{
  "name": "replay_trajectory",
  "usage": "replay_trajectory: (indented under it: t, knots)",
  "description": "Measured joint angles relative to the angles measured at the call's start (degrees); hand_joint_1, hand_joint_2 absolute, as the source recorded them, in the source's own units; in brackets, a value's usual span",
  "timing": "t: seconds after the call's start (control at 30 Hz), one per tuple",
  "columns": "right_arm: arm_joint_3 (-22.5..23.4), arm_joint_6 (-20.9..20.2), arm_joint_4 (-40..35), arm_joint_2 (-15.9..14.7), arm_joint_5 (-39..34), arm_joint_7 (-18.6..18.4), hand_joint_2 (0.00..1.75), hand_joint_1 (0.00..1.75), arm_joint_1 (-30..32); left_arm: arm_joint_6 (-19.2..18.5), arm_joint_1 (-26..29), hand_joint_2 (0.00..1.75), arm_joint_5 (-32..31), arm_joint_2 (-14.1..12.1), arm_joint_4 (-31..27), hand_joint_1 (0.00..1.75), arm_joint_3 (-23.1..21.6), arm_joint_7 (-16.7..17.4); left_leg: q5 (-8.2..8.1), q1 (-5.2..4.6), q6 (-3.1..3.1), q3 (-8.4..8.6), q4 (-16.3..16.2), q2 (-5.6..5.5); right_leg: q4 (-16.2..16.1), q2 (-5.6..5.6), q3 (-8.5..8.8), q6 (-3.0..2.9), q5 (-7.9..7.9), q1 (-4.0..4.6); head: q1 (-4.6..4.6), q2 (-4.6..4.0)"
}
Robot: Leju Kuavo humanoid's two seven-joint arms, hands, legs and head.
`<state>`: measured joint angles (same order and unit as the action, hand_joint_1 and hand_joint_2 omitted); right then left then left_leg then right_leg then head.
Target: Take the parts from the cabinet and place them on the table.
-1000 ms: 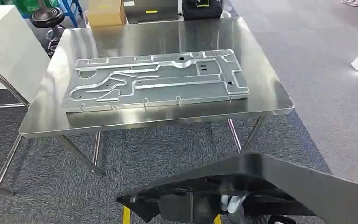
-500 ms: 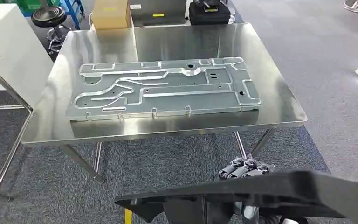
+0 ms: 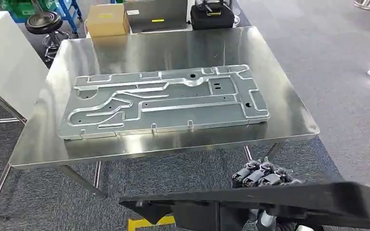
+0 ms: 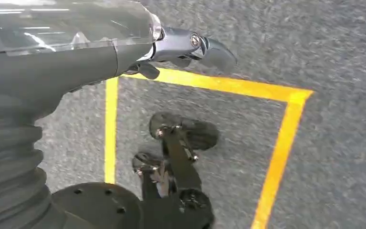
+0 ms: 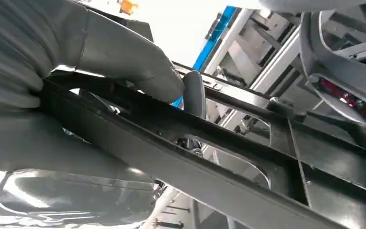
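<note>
A large black plastic part [image 3: 270, 199] spans the bottom of the head view, held edge-on and nearly level in front of the steel table [image 3: 173, 43]. My right hand [image 3: 262, 174] grips its far edge, fingers curled over the top. In the right wrist view the thumb [image 5: 138, 71] presses on a rib of the black part [image 5: 219, 152]. A big flat silver stamped metal panel [image 3: 164, 101] lies across the middle of the table. My left hand [image 4: 124, 43] hangs over the carpet with fingers extended and nothing in it.
A cardboard box [image 3: 107, 19] and a black bag [image 3: 211, 14] stand beyond the table's far edge. At the far left are a stool [image 3: 43, 23] and a white cabinet [image 3: 5, 57]. Yellow tape [image 4: 276, 157] marks a square on the grey carpet.
The whole picture has shifted, so the camera moved. The black part has tipped flatter and sunk lower in the picture, and my right hand's fingers have come into sight on its edge.
</note>
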<state>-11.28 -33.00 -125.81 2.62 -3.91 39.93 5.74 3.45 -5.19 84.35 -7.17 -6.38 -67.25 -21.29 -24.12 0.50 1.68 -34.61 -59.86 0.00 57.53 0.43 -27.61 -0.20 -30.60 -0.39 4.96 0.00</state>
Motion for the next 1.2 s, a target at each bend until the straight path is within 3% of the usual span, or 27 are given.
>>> replay_trajectory:
  t: [0.03,0.1,0.17,0.2,0.3,0.33,0.37,0.4,0.47,0.5,0.53,0.57,0.6,0.63,0.7,0.8,0.83,0.87,0.9,0.97,1.0,1.03,1.1,1.17,1.2]
  knots:
    - [0.0,0.2,-0.5,0.0,0.2,0.0,1.75,1.75,0.1,-0.1,-0.1,1.75,0.0,0.0,0.0,0.0,0.2,-0.1,-0.99,-0.02,-0.93,0.51,1.0,0.06,-0.1,0.07,-0.19,0.32,-0.06,-0.06,-0.02,0.0]
    - [0.0,0.4,-1.2,0.1,0.7,0.0,1.75,1.75,0.0,-0.2,0.0,1.75,0.0,0.0,0.0,0.0,0.4,-0.4,-1.26,0.07,-1.66,0.47,1.4,-0.01,-0.2,0.0,0.21,0.97,0.25,0.06,0.0,0.0]
    - [0.0,1.6,-2.0,0.0,1.4,0.0,1.75,1.75,-0.1,-0.2,0.1,1.75,0.0,0.0,0.0,0.0,0.5,-0.6,-1.46,0.27,-2.45,1.75,2.2,-0.2,1.3,-0.24,0.14,1.47,-0.48,-0.27,-0.02,0.0]
    - [0.0,2.3,-2.6,0.0,2.0,0.0,1.75,1.75,-0.4,-0.2,0.0,1.75,0.0,0.0,0.0,0.0,0.7,-0.7,-1.71,0.26,-2.82,2.13,2.3,-0.19,4.2,-0.23,-1.51,1.62,-1.48,-0.27,-0.02,0.0]
    - [0.0,7.5,-4.7,0.0,4.2,0.0,1.75,1.75,-0.7,-0.2,0.0,1.75,0.0,0.0,0.0,0.0,1.5,-0.8,-2.48,-0.1,-3.39,2.93,2.3,-0.18,16.8,-0.23,-10.23,1.92,-6.09,-0.32,-0.02,0.0]
    - [-0.1,10.0,-5.5,-0.2,4.7,0.0,1.75,1.75,-0.7,-0.2,0.0,1.75,0.0,0.0,0.0,0.0,1.8,-0.8,-2.81,-0.24,-3.41,3.35,2.2,-0.23,18.0,-0.23,-11.84,1.85,-5.87,-0.31,-0.02,0.0]
    - [-0.2,12.5,-6.1,-0.4,4.8,0.0,1.75,1.75,-0.8,-0.2,0.1,1.75,0.0,0.0,0.0,0.0,2.1,-0.9,-3.2,-0.37,-3.41,3.9,2.2,-0.34,16.7,-0.23,-12.21,1.66,-3.88,-0.29,-0.02,0.0]
    - [-0.2,14.3,-6.1,-0.8,4.1,0.0,1.75,1.75,-1.5,-0.2,0.1,1.75,0.0,0.0,0.0,0.0,2.3,-1.1,-3.63,-0.54,-3.41,4.56,2.3,-0.39,13.1,-0.23,-11.5,1.28,-0.51,-0.16,-0.02,0.0]
    - [0.6,15.3,-5.6,-1.6,2.4,0.0,1.75,1.75,-3.8,-0.2,0.0,1.75,0.0,0.0,0.0,0.0,2.7,-1.3,-4.47,-0.87,-3.29,5.84,2.3,-0.37,3.7,-0.24,-8.66,-0.03,6.69,0.34,-0.02,0.0]
    - [1.6,15.1,-4.6,-1.9,1.4,0.0,1.75,1.75,-5.3,-0.3,0.0,1.75,0.0,0.3,0.0,0.0,2.7,-1.3,-4.78,-0.99,-3.06,6.22,2.3,-0.37,2.7,-0.33,-8.29,-0.6,5.58,0.81,0.0,0.0]
    - [2.7,14.5,-2.7,-2.1,0.6,0.0,1.75,1.75,-7.7,-0.3,-0.2,1.75,0.0,0.4,0.0,0.0,2.7,-1.3,-4.98,-0.89,-2.71,5.77,2.2,-0.31,1.8,-0.08,-8.48,-0.67,3.68,1.16,-0.09,0.0]
    - [4.5,14.1,0.1,-2.2,0.2,0.0,1.75,1.75,-10.5,-0.4,-0.3,1.75,0.0,0.3,0.0,0.0,2.7,-1.3,-5.2,-0.84,-2.34,5.42,2.3,0.11,1.7,0.02,-8.34,-0.91,5.54,1.08,-0.04,0.0]
    - [6.5,14.1,3.1,-2.6,0.3,-0.2,1.75,1.75,-12.9,-0.5,-0.4,1.75,0.0,0.3,0.0,0.0,2.7,-1.3,-4.79,-0.9,-2.07,5.99,1.5,0.24,1.4,0.04,-8.26,-0.87,6.27,1.17,-0.02,0.0]
    - [8.0,14.1,5.7,-3.0,1.0,-0.1,1.75,1.75,-15.4,-0.6,-0.5,1.75,0.0,0.3,0.0,0.0,2.7,-1.3,-4.92,-1.05,-1.73,6.27,1.6,0.23,1.1,-0.01,-7.83,-1.02,6.24,0.83,-0.04,0.0]
    - [11.0,14.6,12.0,-3.8,2.4,-0.1,1.75,1.75,-20.9,-0.9,-0.9,1.75,0.0,0.3,0.0,0.0,2.7,-1.3,-6.64,-0.73,-1.3,5.24,-0.7,0.06,0.6,-0.1,-7.16,-1.29,6.47,0.38,-0.02,0.0]
    - [14.7,15.9,18.5,-4.5,4.5,-0.1,1.75,1.75,-24.9,-1.0,-0.9,1.75,0.0,0.1,0.0,0.0,2.7,-1.3,-12.26,-0.18,-0.33,-1.62,-12.7,0.05,0.6,-0.5,-7.23,-1.54,6.23,0.28,-0.02,0.0]
    - [15.2,16.5,20.4,-4.8,5.2,-0.2,1.75,1.75,-25.6,-1.0,-0.5,1.75,0.0,0.0,0.0,0.0,2.7,-1.3,-12.74,0.08,-0.04,-3.59,-15.5,0.07,0.7,-0.48,-7.22,-1.46,6.14,0.19,-0.02,0.0]
    - [15.6,17.1,21.8,-5.0,5.9,-0.4,1.75,1.75,-26.5,-1.0,-0.3,1.75,0.0,0.0,0.0,0.0,2.6,-1.3,-11.92,0.29,0.3,-4.2,-15.5,0.08,0.7,-0.42,-7.21,-1.4,6.07,0.07,-0.04,0.0]
    - [16.1,17.9,23.8,-5.3,6.8,-0.8,1.75,1.75,-27.5,-1.0,-0.3,1.75,0.0,0.0,0.0,0.0,2.6,-1.3,-9.69,0.5,0.53,-3.83,-13.0,0.08,0.9,-0.35,-7.19,-1.18,5.92,-0.08,-0.02,0.0]
    - [17.0,20.3,28.0,-6.4,9.5,-1.2,1.75,1.75,-30.0,-1.1,-0.4,1.75,0.0,-0.3,0.0,0.0,2.5,-1.3,-2.6,0.91,1.11,-0.2,-2.7,0.1,1.4,-0.29,-6.95,-0.59,5.41,-0.45,-0.04,0.0]
    - [17.1,21.6,29.6,-6.8,10.8,-1.4,1.75,1.75,-31.1,-1.2,-0.3,1.75,0.0,-0.3,0.0,0.0,2.5,-1.3,-1.43,1.02,0.98,0.88,0.5,0.08,1.5,-0.32,-6.96,-0.26,5.21,-0.46,-0.04,0.0]
    - [17.3,22.9,31.6,-7.4,12.3,-1.7,1.75,1.75,-32.3,-1.2,-0.5,1.75,0.0,-0.4,0.0,0.0,2.4,-1.4,-3.54,0.53,0.3,0.5,1.2,0.16,1.7,-0.28,-7.18,0.08,5.36,-0.38,-0.04,0.0]
    - [17.6,24.6,34.9,-8.4,14.4,-2.1,1.75,1.75,-34.2,-1.4,-0.3,1.75,0.0,-0.5,0.0,0.0,2.1,-1.4,-1.85,0.31,-0.96,0.46,0.7,0.09,1.6,-0.31,-7.46,0.78,5.34,-0.31,-0.02,0.0]
    - [17.6,27.4,37.8,-9.2,18.1,-2.9,1.75,1.75,-36.5,-1.4,-0.3,1.75,0.0,-0.5,0.0,0.0,2.0,-1.5,-1.33,0.41,-1.77,0.6,1.3,0.14,1.5,-0.28,-7.47,1.5,5.34,-0.31,-0.02,0.0]
    - [17.6,29.4,39.3,-9.8,20.9,-3.8,1.75,1.75,-37.7,-1.6,-0.5,1.75,0.0,-0.5,0.0,0.0,2.0,-1.6,-1.06,0.54,-2.23,0.71,1.6,0.09,2.5,-0.4,-7.79,1.73,4.54,-0.66,-0.04,0.0]
